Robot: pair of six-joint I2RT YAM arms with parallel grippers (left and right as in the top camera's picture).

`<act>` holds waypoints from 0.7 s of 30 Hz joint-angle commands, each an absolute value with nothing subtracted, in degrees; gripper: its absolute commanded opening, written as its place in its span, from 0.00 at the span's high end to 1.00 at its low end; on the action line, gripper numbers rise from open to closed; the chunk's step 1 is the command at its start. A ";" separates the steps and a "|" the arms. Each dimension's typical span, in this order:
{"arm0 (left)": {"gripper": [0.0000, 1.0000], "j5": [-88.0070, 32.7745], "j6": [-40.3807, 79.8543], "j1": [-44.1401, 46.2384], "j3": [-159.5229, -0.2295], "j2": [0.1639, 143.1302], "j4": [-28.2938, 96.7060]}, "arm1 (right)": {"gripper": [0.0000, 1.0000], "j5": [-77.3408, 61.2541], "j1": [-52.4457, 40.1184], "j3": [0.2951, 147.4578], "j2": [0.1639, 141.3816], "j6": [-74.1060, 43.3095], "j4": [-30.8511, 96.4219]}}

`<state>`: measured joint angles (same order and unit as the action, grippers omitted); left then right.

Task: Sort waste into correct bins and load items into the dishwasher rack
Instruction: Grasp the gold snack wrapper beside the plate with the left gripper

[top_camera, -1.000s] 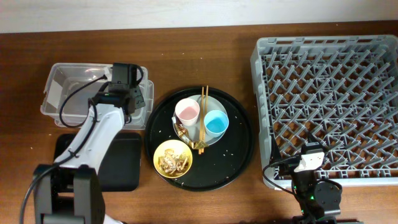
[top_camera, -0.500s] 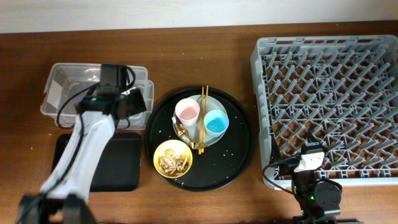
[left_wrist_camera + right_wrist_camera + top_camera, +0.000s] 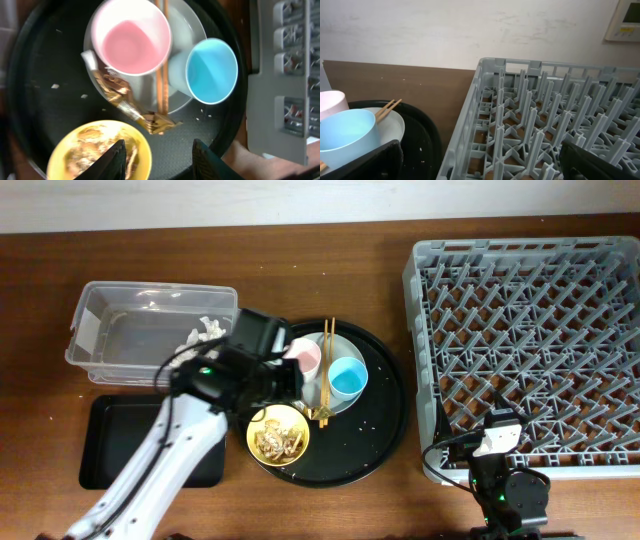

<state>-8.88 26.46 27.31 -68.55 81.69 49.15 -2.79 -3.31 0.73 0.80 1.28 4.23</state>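
Note:
My left gripper (image 3: 288, 385) is open and empty. It hovers over the round black tray, above the brown wrapper scrap (image 3: 131, 102) and next to the yellow bowl (image 3: 95, 150) of tan food scraps (image 3: 82, 152). In the left wrist view its fingers (image 3: 116, 160) frame the bowl's rim. The pink cup (image 3: 131, 39), light-blue cup (image 3: 211, 70) and chopsticks (image 3: 161, 75) rest on the pale grey plate (image 3: 187, 30). The white tissue (image 3: 207, 332) lies in the clear box (image 3: 95, 330). My right gripper (image 3: 497, 438) is open and empty in front of the grey rack (image 3: 530, 340).
The shallow black tray (image 3: 120, 445) lies in front of the clear box. The round black tray (image 3: 375, 440) sits between the bins and the rack. The right wrist view shows the rack (image 3: 545, 110) close ahead and the blue cup (image 3: 345, 135) to the left.
My left arm swung from over the clear box to over the round tray. The tissue now shows lying in the clear box. The right arm has not moved.

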 commanded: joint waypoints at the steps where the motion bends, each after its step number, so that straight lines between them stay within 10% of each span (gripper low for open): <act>1: 0.58 -6.48 28.84 30.85 -67.75 86.04 48.38 | 0.01 -2.31 -2.98 0.32 0.43 0.56 4.29; 21: 0.58 -7.38 61.32 33.34 -67.18 95.96 46.54 | 0.01 -2.31 -2.98 0.32 0.43 0.56 4.29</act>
<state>-6.61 57.71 33.21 -67.92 95.50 47.09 -2.79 -3.31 0.73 0.80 1.23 4.23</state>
